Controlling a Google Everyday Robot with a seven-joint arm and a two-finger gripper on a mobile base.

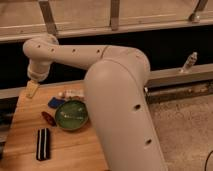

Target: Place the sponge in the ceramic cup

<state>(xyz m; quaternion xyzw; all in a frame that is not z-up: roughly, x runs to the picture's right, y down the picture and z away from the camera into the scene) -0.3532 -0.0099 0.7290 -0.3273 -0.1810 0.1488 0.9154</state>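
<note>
Indoor workspace, wooden table (70, 150), glazed metal-framed wall (115, 15)

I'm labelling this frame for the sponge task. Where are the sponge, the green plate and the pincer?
sponge (55, 102): camera view, middle of its blue top.
green plate (70, 128): camera view, near rim.
pincer (32, 90): camera view, between its fingertips, at the table's (75, 150) far-left corner.
</note>
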